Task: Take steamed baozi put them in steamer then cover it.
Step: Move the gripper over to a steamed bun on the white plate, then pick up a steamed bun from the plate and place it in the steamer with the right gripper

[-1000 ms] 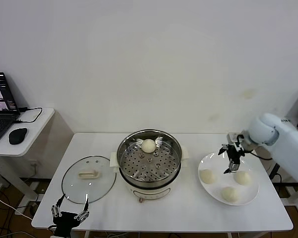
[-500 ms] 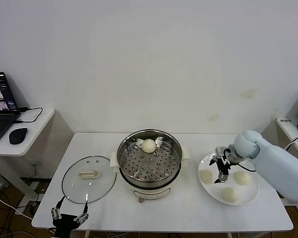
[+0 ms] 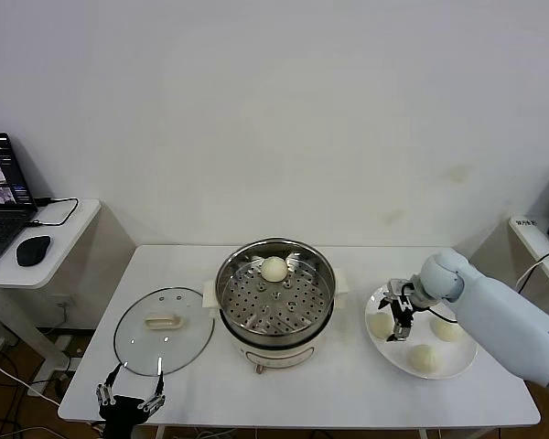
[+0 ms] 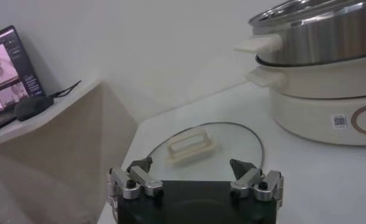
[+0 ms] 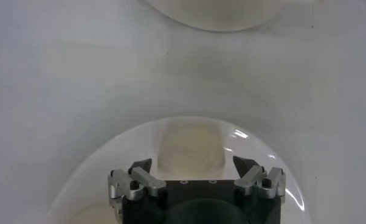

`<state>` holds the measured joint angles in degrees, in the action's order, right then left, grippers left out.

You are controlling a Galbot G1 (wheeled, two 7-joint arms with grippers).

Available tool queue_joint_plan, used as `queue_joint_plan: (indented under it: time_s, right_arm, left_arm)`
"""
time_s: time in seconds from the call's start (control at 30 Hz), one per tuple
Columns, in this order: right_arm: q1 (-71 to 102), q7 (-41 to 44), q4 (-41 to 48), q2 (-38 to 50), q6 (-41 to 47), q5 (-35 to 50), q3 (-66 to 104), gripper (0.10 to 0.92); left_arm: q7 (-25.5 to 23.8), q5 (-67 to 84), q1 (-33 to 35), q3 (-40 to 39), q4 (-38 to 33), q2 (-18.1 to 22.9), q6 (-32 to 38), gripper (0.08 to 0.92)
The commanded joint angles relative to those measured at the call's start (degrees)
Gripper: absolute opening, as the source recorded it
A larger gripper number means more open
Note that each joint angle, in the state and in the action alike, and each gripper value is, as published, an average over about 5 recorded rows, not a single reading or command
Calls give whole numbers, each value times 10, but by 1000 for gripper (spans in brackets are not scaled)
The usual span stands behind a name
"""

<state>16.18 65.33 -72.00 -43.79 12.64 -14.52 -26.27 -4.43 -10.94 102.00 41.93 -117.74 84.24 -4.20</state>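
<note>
On the right side of the white table [image 3: 348,384], the right gripper [image 3: 395,309] is hovering over the left part of the white plate [image 3: 457,364], its fingers spread wide and grasping nothing. In the right wrist view those fingers [image 5: 140,176] are standing apart on either side of a cream-white bun [image 5: 191,148] lying directly below, with a gap showing between pads and dough. Three steamed baozi are resting on the plate: one at the left [image 3: 380,324] just beneath the gripper, one at the near middle [image 3: 425,358], and one at the right [image 3: 447,328], partly hidden behind the arm. A fourth baozi [image 3: 274,268] is sitting on the perforated tray at the far side of the steamer [image 3: 274,302], which is standing uncovered in the middle of the table. The glass lid [image 3: 163,329] with its cream handle is lying flat on the table to the left of the steamer, just beside it. The left gripper [image 3: 128,395] is waiting at the near left edge of the table, just nearer than the lid, its fingers released and empty. Farther left, a laptop [image 3: 0,197] and a mouse [image 3: 33,250] are sitting on a separate side desk [image 3: 73,224].
</note>
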Motion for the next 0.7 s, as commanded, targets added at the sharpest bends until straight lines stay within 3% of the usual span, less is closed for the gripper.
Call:
queue_joint_plan:
  time_s: [0.03,0.33,0.7]
  right_arm:
    - [5,-5,7,-6,-3,-4,3,818]
    - [0,-1,6,-2,-2,7,5,695]
    - [-103,30,-37,60,12,66,-35,687]
  left_arm:
    - [1,0,0,-1,2,0,0,823]
    - [1,-1,-1,-2,1,1,1,823]
    - [1,0,-8,-3,0,0,1,823]
